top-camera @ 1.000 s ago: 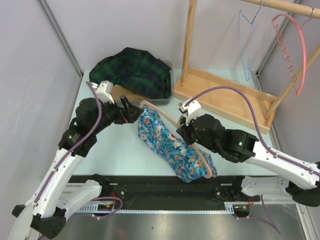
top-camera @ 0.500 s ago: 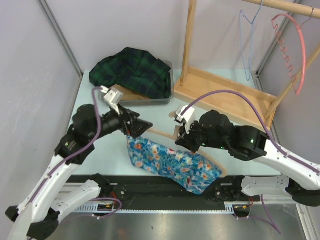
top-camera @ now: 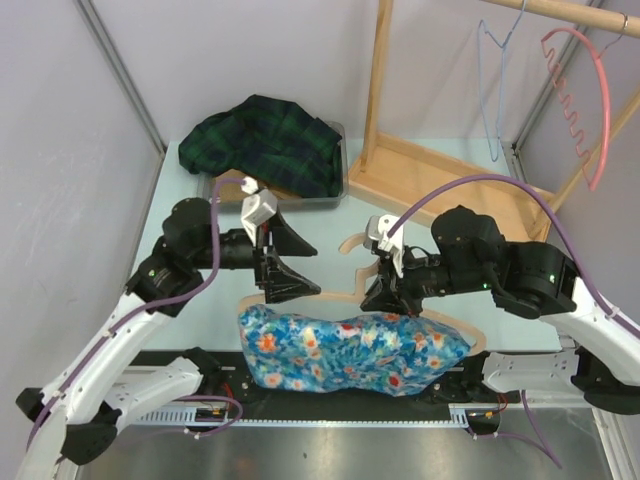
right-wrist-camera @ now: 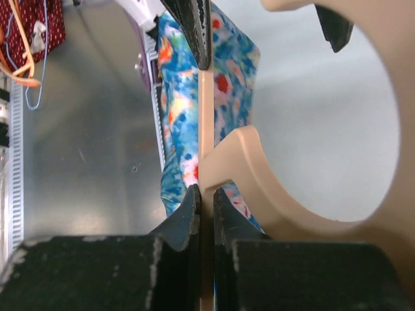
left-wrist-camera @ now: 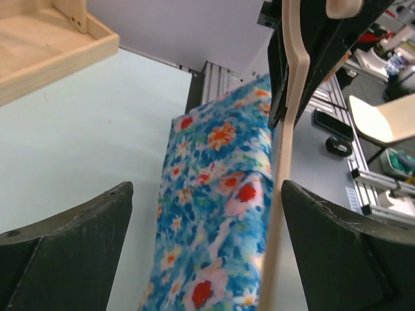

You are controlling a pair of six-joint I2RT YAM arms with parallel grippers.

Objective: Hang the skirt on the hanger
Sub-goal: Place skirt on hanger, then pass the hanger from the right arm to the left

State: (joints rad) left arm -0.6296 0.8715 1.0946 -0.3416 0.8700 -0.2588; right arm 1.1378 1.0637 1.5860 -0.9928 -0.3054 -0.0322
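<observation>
The blue floral skirt (top-camera: 345,350) hangs draped over a beige wooden hanger (top-camera: 455,325), which is held level above the table's front edge. My right gripper (top-camera: 385,293) is shut on the hanger's neck just below its hook (top-camera: 352,245). In the right wrist view the right gripper (right-wrist-camera: 206,208) pinches the hanger (right-wrist-camera: 305,207), with the skirt (right-wrist-camera: 178,123) beyond. My left gripper (top-camera: 308,268) is open wide just above the hanger's left arm. In the left wrist view the left gripper (left-wrist-camera: 207,259) has the skirt (left-wrist-camera: 207,214) and the hanger bar (left-wrist-camera: 284,168) between its spread fingers, touching neither.
A dark green plaid garment (top-camera: 268,140) fills a grey bin (top-camera: 338,135) at the back left. A wooden rack stands at the back right on its base (top-camera: 450,195). A pink hanger (top-camera: 595,110) and a blue wire hanger (top-camera: 492,85) hang from its rail.
The right arm has swung the hanger with the skirt from slanted to level and nearer the front edge. The left gripper has stayed wide open and shifted right.
</observation>
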